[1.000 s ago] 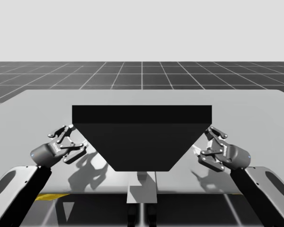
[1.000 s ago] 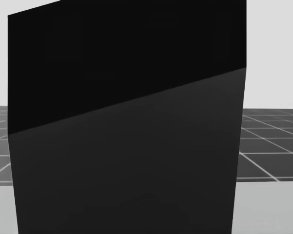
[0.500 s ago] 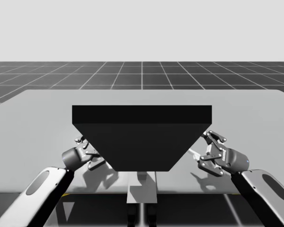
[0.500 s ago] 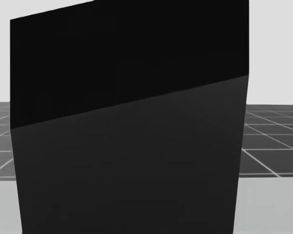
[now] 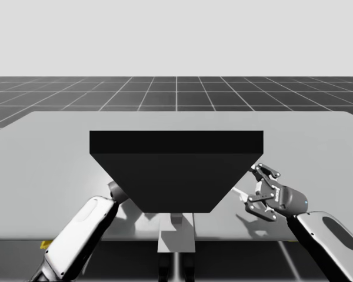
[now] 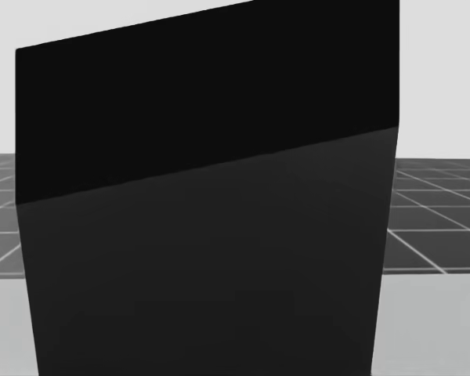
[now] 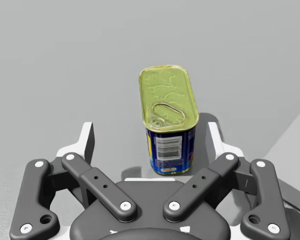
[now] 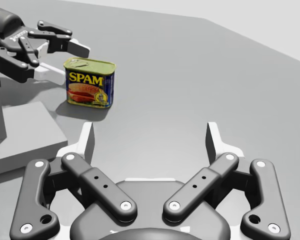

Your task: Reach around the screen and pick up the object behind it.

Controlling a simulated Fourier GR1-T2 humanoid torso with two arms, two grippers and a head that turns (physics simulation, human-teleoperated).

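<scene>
— Blue rectangular tin (image 7: 168,125), yellow-green lid: where?
— On the grey bench (image 7: 50,60) behind the black screen (image 5: 176,176). My left end effector (image 7: 151,137) has swung round, open fingers just short of it; right end effector (image 8: 150,137) waits open, empty

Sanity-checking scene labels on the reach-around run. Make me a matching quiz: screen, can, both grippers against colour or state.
1. screen
2. can
3. left gripper
4. right gripper

A. open, nothing between its fingers
B. black
C. open, can just ahead of its fingers
D. blue sides, gold lid

Pairs: 1-B, 2-D, 3-C, 4-A
</scene>
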